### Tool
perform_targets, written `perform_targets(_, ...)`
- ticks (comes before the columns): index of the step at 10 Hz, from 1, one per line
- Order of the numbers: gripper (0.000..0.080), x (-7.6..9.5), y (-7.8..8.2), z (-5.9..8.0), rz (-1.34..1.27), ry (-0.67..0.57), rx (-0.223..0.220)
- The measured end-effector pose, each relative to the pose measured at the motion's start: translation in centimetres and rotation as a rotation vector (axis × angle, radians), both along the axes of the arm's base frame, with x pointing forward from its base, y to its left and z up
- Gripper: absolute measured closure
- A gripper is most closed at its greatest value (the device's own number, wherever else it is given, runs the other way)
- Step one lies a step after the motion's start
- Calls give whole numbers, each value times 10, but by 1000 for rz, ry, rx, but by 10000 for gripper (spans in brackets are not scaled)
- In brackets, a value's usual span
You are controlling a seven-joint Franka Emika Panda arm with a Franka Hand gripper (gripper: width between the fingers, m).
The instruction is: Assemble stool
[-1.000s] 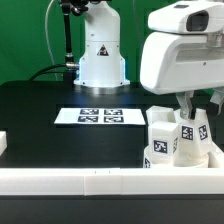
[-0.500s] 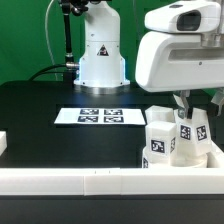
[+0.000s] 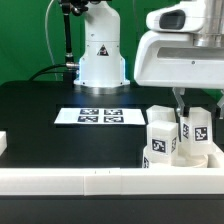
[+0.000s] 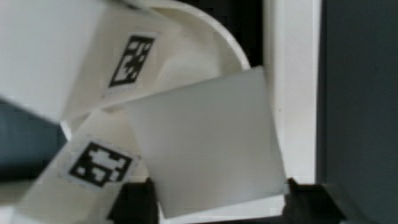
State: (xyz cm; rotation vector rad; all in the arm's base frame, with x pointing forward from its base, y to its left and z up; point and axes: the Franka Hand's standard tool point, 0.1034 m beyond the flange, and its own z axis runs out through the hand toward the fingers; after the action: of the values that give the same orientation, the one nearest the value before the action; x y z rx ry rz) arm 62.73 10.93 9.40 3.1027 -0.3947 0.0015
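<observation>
The stool parts stood clustered at the exterior view's right, near the front of the black table [image 3: 40, 105]. The seat [image 3: 205, 158], a thick white disc, lay low behind the long white border rail [image 3: 90, 182] that ran across the front. On or against it stood the blocky white legs: the nearest leg [image 3: 160, 140] upright toward the exterior view's left of the group, and a second leg [image 3: 198, 127] further right, directly under the arm. Each showed a black-and-white square tag on its facing side; the patterns were too small to read as anything but tags.

The gripper [image 3: 192, 108] hung over that second leg, its bulky white wrist housing clear above the top of the cluster. In the wrist view a pale leg [image 4: 205, 140] filled the middle, with the dark fingertips [image 4: 139, 195] flanking its lower end, one on each side, spread about as wide as the part. Whether they pressed on it or merely stood beside it could not be told.

Further back, well apart from the parts, the marker board [image 3: 100, 116] lay flat on the table. Behind it stood the arm's white base [image 3: 102, 55], bearing a small triangular warning label, not legible.
</observation>
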Motion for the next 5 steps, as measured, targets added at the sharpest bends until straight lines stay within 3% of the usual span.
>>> perform_targets(4,458,0,2,0,-413,-11,6)
perform_targets(5,458,-1,4,-1,-572,-7,25)
